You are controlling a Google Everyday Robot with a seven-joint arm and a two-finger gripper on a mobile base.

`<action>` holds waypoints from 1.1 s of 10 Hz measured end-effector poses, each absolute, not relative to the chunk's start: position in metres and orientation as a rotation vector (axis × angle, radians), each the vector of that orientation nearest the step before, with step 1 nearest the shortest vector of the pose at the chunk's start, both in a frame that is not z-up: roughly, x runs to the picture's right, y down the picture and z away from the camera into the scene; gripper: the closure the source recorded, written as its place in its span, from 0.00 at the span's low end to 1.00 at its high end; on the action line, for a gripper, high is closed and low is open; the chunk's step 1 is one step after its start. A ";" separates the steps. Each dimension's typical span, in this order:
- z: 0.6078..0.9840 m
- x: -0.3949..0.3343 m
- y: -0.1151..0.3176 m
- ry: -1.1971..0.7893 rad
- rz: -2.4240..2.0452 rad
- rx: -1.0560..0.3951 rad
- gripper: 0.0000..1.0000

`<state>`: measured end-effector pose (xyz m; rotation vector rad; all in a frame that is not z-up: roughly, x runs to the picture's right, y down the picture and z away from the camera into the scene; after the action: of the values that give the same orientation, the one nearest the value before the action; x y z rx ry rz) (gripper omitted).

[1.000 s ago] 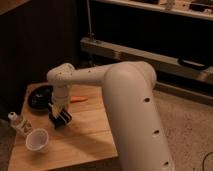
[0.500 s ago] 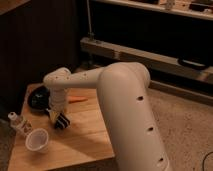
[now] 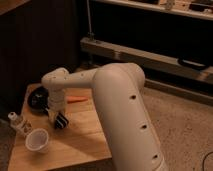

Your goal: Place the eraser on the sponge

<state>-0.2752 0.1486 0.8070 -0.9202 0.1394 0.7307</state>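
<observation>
My gripper hangs low over the left part of the wooden table, pointing down from the white arm. At its tip are its black fingers with white stripes, and the gripper is starting to open, close to the tabletop. The sponge does not show; the wrist and gripper hide the patch of table beneath them.
A black round dish sits at the table's back left, just behind the wrist. An orange stick lies to the right of it. A white cup and a small white bottle-like object stand at the front left.
The gripper has sunk slightly toward the table and shifted a little to the left. The other objects have not moved.
</observation>
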 end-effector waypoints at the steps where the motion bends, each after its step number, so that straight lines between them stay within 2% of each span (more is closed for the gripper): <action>1: 0.808 -0.275 0.148 0.145 0.730 -0.917 0.73; 2: 0.809 -0.275 0.148 0.151 0.731 -0.914 0.61; 4: 0.811 -0.277 0.151 0.162 0.723 -0.909 0.44; 5: 0.813 -0.277 0.153 0.169 0.724 -0.906 0.31; 6: 0.816 -0.275 0.153 0.179 0.729 -0.903 0.23; 7: 0.817 -0.274 0.154 0.185 0.732 -0.902 0.20; 11: 0.823 -0.271 0.155 0.203 0.763 -0.905 0.20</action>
<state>-0.2712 0.1548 0.8228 -0.9054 0.2025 0.7631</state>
